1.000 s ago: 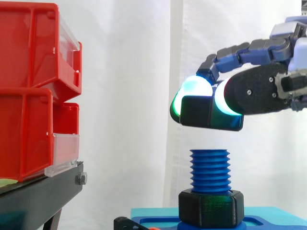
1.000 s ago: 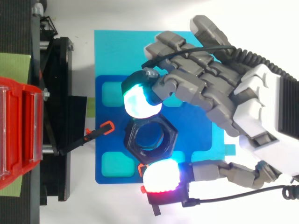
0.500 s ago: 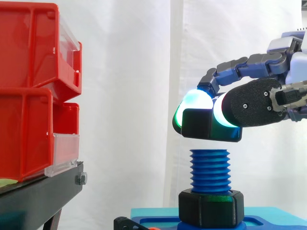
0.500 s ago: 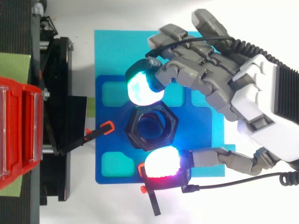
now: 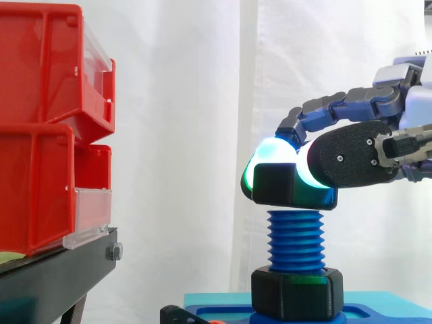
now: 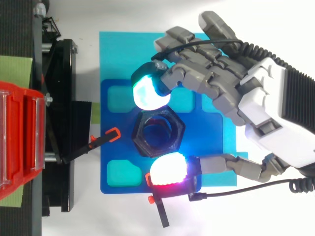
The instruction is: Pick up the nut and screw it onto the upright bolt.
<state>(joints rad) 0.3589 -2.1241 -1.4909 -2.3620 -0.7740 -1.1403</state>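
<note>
Side view: nut (image 5: 285,189) at bolt (image 5: 295,239) top

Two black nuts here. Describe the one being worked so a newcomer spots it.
Start at the blue base plate and follow the upright blue threaded bolt to its top. The black hexagonal nut there is pinched between the hand's glowing pads; the other black nut sits low at the bolt's foot.

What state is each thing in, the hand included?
hand: partly open, pinching the black nut from two sides.
black nut: held level, right at the bolt's top end.
blue bolt: upright, threads bare above the lower nut.
lower nut: seated at the bolt's foot.
red bins: stacked.
</note>
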